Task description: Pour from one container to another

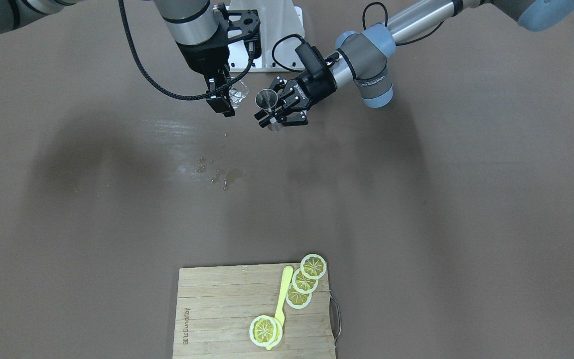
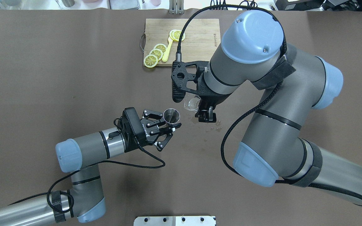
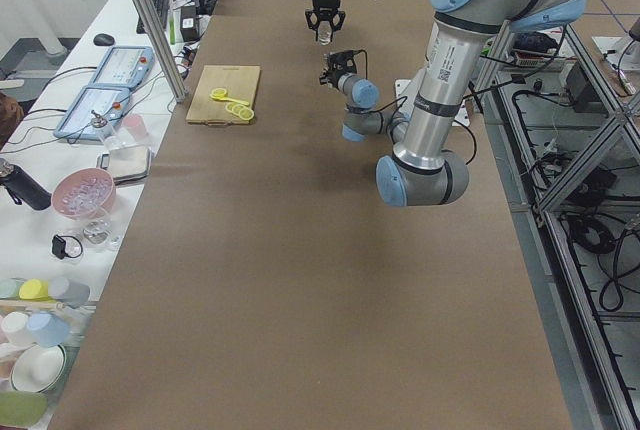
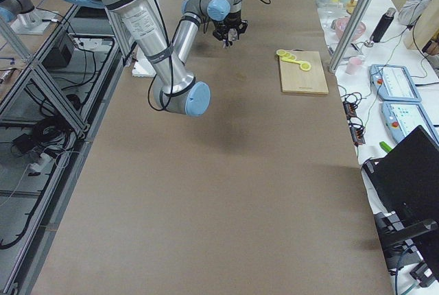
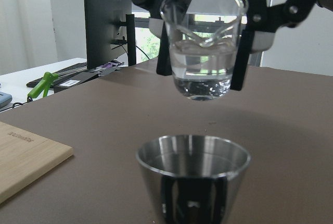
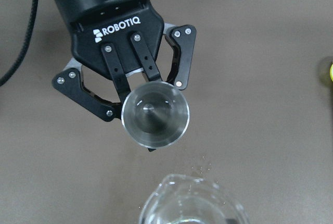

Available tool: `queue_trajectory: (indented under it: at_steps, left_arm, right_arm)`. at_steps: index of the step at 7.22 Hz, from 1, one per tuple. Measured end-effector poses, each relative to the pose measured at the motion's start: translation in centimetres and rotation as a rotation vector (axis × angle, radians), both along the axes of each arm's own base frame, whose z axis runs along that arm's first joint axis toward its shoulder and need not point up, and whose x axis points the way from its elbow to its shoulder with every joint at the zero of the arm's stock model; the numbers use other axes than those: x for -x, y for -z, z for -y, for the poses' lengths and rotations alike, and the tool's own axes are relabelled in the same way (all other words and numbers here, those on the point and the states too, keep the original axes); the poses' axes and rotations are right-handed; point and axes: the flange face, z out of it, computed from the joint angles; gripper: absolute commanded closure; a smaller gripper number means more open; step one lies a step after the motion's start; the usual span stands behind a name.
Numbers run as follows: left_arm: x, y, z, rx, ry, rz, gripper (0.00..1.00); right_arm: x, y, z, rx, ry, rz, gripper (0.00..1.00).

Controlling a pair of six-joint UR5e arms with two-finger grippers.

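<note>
The table (image 1: 466,199) is covered with a brown sheet. A wooden board (image 1: 217,304) is laid close to the middle of the edge far from the robot, its metal handle (image 1: 336,316) turned toward the robot's left. Clear drops (image 1: 219,174) are scattered near the table's centre. A pale metal plate (image 1: 287,30) is set at the robot's edge.

My left pincer (image 2: 172,126) carries the jigger (image 2: 171,115) above the tabletop (image 1: 466,199), nearer my edge. My right pincer (image 5: 202,78) carries the glass cup (image 5: 200,36) just beyond it, higher, not touching. Cutting board (image 1: 217,309) sits mid far edge; lemon slices (image 1: 304,281) and spoon (image 1: 282,294) lie on it.
</note>
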Motion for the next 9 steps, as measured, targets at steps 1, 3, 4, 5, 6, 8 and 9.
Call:
queue_trajectory:
  at_steps: [1,3,4,5,6,8,9]
  left_arm:
    - [0.0,0.0,0.0,0.000,0.000,0.000,1.00]
    - [0.0,0.0,0.0,0.000,0.001,0.000,1.00]
    - [0.1,0.0,0.1,0.000,0.001,0.000,1.00]
    - [0.0,-0.1,0.1,0.000,0.001,0.001,1.00]
    - [0.1,-0.1,0.1,0.000,0.002,0.001,1.00]
    - [0.1,-0.1,0.1,0.000,0.002,0.001,1.00]
    - [0.1,-0.1,0.1,0.000,0.003,0.001,1.00]
  right_arm:
    - [0.0,0.4,0.0,0.006,-0.001,-0.013,1.00]
    - [0.4,1.1,-0.5,0.015,0.001,-0.042,1.00]
    - [0.7,1.1,-1.1,0.017,0.005,-0.060,1.00]
    - [0.9,1.2,-1.6,0.021,0.009,-0.077,1.00]
    - [0.9,1.3,-1.9,0.028,0.011,-0.093,1.00]
    - [0.9,1.9,-2.1,0.038,0.014,-0.111,1.00]
    - [1.0,2.1,-2.2,0.041,0.015,-0.116,1.00]
